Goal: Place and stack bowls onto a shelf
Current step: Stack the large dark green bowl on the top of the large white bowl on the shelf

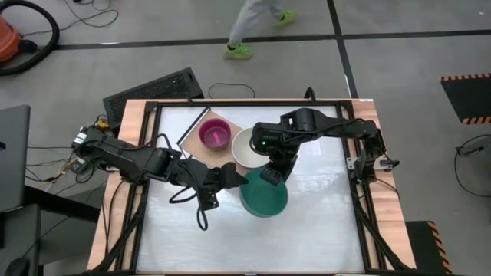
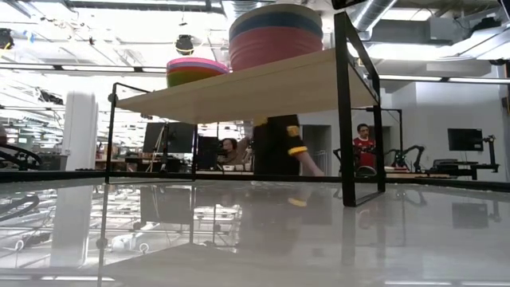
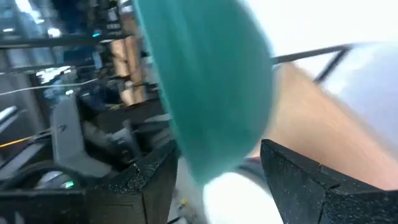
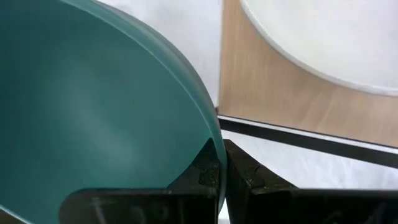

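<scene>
A: The dark green bowl [image 1: 265, 198] hung beside the shelf [image 1: 217, 146], the right gripper [image 4: 222, 163] clamped on its rim.

B: And the left gripper [image 1: 234, 178]?

A: Spread apart, just beside the bowl; the cream-white bowl [image 1: 247, 148] lay beyond.

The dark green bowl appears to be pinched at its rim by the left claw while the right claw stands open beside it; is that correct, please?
Not quite: the sides are swapped. The right wrist view shows the right claw shut on the rim of the dark green bowl, while the left claw stands open beside it.
</scene>
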Controlling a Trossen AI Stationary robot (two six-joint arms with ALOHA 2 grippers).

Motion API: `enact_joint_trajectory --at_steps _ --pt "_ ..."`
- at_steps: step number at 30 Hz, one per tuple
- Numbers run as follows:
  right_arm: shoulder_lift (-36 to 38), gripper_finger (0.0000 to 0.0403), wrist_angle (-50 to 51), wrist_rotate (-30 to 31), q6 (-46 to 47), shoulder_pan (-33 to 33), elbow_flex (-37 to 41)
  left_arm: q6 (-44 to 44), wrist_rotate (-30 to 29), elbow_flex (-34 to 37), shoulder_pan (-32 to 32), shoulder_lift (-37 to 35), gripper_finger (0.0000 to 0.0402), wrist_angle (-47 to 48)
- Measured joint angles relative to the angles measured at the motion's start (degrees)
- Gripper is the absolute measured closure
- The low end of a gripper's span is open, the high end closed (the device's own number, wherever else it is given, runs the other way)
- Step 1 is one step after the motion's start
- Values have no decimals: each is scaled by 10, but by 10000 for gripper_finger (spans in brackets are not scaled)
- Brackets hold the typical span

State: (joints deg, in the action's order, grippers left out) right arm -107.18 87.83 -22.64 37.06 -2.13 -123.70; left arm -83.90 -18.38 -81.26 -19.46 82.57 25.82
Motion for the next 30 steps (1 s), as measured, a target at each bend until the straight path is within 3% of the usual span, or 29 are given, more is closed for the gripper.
enact_joint_trajectory --at_steps 11,24,30 --pt "0 377 -10 5 2 -2 1 -81 -17 0 1 9 202 15" --pt "0 362 -17 5 13 -2 3 -155 -22 0 2 10 355 29" --pt "1 354 -30 -4 13 0 3 -163 -18 1 2 11 395 45"
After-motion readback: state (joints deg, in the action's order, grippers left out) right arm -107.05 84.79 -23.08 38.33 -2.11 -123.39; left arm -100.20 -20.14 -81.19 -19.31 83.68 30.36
